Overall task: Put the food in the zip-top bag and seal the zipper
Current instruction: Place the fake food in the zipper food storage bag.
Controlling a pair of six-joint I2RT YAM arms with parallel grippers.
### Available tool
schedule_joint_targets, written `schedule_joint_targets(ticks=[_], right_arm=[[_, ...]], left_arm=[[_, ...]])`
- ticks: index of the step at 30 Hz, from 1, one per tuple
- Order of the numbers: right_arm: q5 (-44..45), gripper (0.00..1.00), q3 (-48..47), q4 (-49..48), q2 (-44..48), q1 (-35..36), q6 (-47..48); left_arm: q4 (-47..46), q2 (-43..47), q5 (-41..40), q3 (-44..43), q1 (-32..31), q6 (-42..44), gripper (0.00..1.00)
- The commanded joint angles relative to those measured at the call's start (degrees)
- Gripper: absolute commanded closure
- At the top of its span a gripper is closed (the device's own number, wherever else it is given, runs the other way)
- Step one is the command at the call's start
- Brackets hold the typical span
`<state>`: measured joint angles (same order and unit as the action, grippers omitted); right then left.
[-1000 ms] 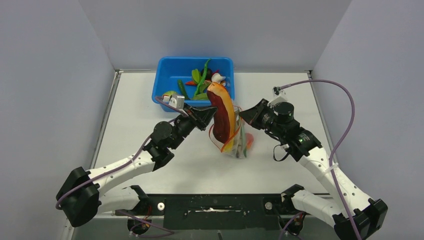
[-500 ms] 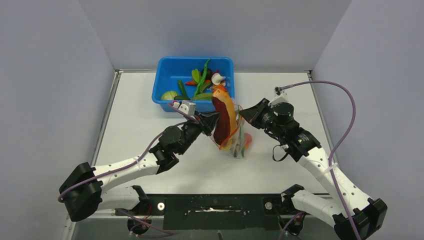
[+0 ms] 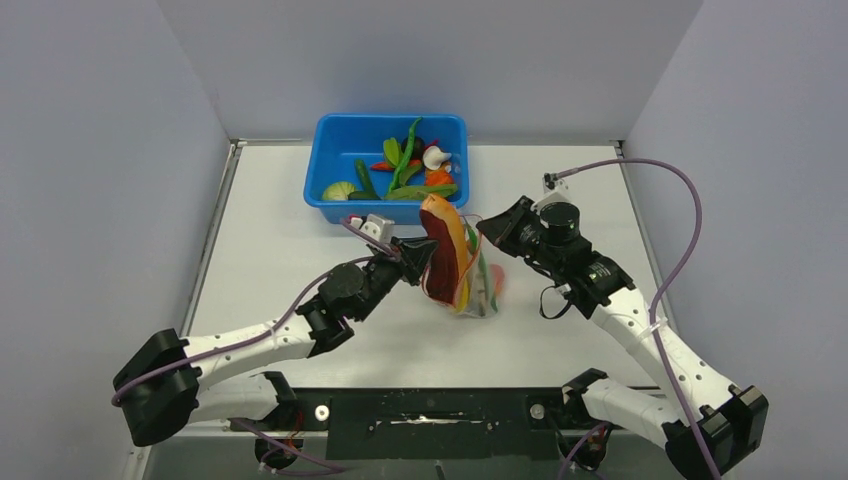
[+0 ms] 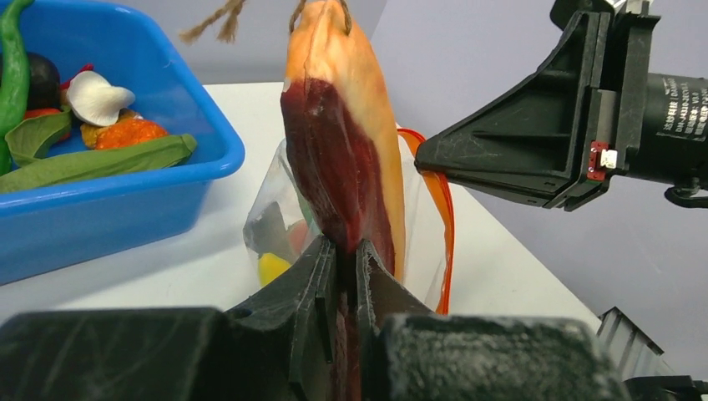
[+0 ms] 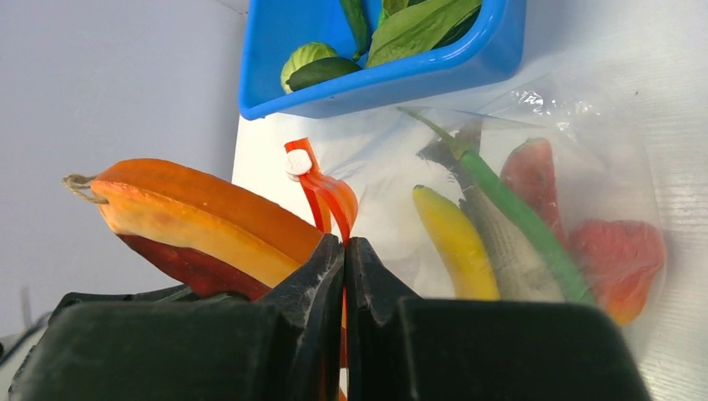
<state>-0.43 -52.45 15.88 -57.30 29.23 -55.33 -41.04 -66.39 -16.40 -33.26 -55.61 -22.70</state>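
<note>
papaya slice (image 4: 338, 159): orange skin, dark-red flesh | zip-top bag (image 5: 576, 117): clear, crinkly

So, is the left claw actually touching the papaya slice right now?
Touching. The left wrist view shows the left claw closed on the dark red lower edge of the papaya slice, with no gap on either side.

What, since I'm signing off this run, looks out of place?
The papaya slice, pinched by the left claw, stands nearly upright at the mouth of the zip-top bag, whose zipper the right claw grips; it looks long for that bag.
</note>
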Motion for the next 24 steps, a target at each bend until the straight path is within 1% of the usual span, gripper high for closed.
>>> schedule_joint_targets(ticks=[1,7,11,13,15,16,17,18,20,22,24], right_arm=[[1.31,1.00,-1.94,-5.98,0.17,-0.03,0.88],[2.19,1.00,-1.21,-6.71,-0.11,-0.01,1.18],[-0.31,1.00,-0.90,-7.95,-1.28,0.11,-0.19],[0.27,1.00,-0.86,-7.87,-1.56,0.34,-0.13],[0.96,1.00,-0.65,-7.69,-1.68,0.39,-0.21],[1.03,1.00,-0.64,-7.75,-1.68,0.45,-0.20],[1.04,1.00,-0.67,-7.72,-1.83,0.39,-0.21],[0.90,1.00,-0.84,-7.71,-1.89,0.50,-0.30],[0.71,1.00,-0.84,-7.71,-2.10,0.52,-0.65],[0.77,1.00,-0.73,-7.74,-2.03,0.47,-1.11],[0.74,1.00,-0.88,-7.71,-1.92,0.47,-1.46]], left_arm=[[0.09,-0.74,-3.77,-2.38,-1.98,1.32,1.00],[-1.92,-1.88,-5.40,0.03,-2.37,-1.58,1.00],[-12.08,-3.71,-4.43,1.87,-2.39,-2.41,1.00],[-12.77,-4.78,-3.54,-0.26,-2.58,-1.36,1.00],[-10.63,-6.36,-5.43,-3.71,-3.33,-0.05,1.00],[-11.10,-6.80,-6.08,-4.13,-3.55,0.13,1.00],[-13.55,-7.15,-6.47,-3.66,-3.79,0.23,1.00],[-17.64,-7.59,-6.48,-2.57,-4.22,0.81,1.00],[-25.35,-9.43,-8.01,-1.08,-5.89,5.18,1.00],[-26.05,-11.87,-11.79,-2.56,-7.71,10.71,1.00],[-26.35,-14.41,-14.50,-3.61,-8.53,12.55,1.00]])
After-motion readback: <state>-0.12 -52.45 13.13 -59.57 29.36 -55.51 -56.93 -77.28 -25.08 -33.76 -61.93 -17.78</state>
